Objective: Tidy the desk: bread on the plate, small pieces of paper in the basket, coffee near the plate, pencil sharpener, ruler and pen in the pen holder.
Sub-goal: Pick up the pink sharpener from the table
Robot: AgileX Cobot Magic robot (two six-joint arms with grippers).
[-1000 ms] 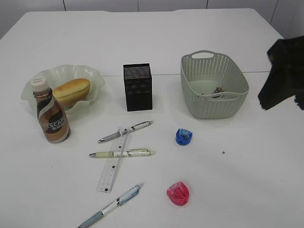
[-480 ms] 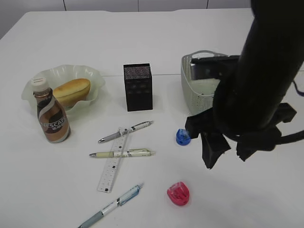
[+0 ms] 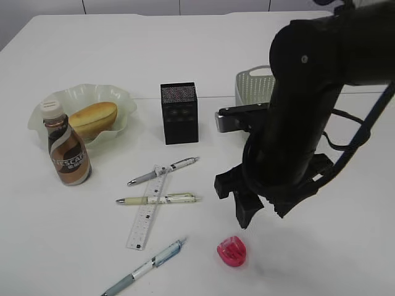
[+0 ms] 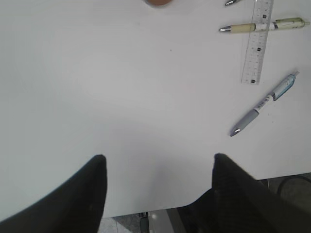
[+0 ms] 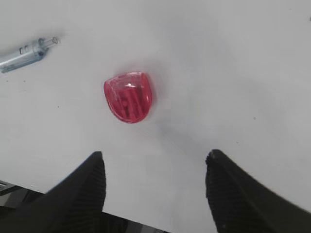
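Right arm (image 3: 296, 129) swung over sharpener (image 5: 129, 97).

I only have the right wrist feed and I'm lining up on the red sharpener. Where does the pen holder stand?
Observer: The exterior view shows the black pen holder upright mid-table, behind the pens, well away from the red sharpener.
Operator: Is the ruler stowed?
Observer: No, the ruler lies on the table, crossing two pens.
Operator: And the left end effector?
Observer: Open, over bare table near the front edge, holding nothing.
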